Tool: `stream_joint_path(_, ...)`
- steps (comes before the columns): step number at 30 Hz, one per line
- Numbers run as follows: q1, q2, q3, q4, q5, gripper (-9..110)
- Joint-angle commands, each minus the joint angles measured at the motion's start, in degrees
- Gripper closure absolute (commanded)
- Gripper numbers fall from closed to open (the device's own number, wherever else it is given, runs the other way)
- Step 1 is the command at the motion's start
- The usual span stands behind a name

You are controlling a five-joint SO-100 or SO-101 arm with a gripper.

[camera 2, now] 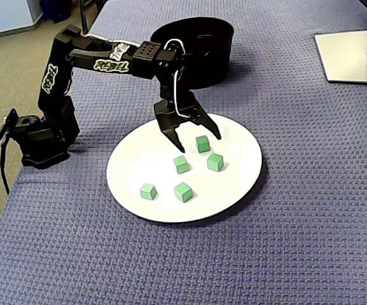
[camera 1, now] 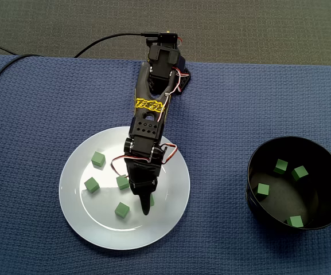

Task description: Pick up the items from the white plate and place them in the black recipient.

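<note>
A white plate (camera 1: 160,224) (camera 2: 235,179) holds several green cubes, among them one at the plate's left (camera 1: 91,184) and one near the arm (camera 1: 123,182) (camera 2: 181,164). My black gripper (camera 1: 143,200) (camera 2: 198,141) is open and hangs low over the plate. Its fingers straddle one cube (camera 2: 202,143), which in the top-down fixed view peeks out beside the gripper (camera 1: 152,200). I cannot tell whether the fingers touch it. The black recipient (camera 1: 250,172) (camera 2: 212,63) stands apart from the plate and contains several green cubes, such as one (camera 1: 263,189).
A blue woven cloth (camera 1: 222,114) covers the table. The arm's base (camera 2: 40,136) sits at the cloth's edge with a black cable (camera 1: 39,54) trailing off. A grey monitor foot (camera 2: 352,54) stands at the far corner.
</note>
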Motion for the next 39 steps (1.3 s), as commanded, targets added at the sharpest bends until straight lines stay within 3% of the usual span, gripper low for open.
stream_joint_path(1,0.44,0.79,-1.93,-1.58,-0.18,73)
stream_joint_path(8,-0.26,1.23,-1.14,-1.58,0.09,87)
stream_joint_path(17,-0.35,2.11,0.62,-3.60,0.26,95)
stream_joint_path(22,-0.44,2.11,0.88,-2.99,1.05,82)
stream_joint_path(28,-0.88,2.46,0.44,0.18,7.38,75)
stream_joint_path(37,-1.76,3.16,1.76,2.29,19.34,72)
stream_joint_path(39,-1.85,3.25,2.11,1.58,20.30,76)
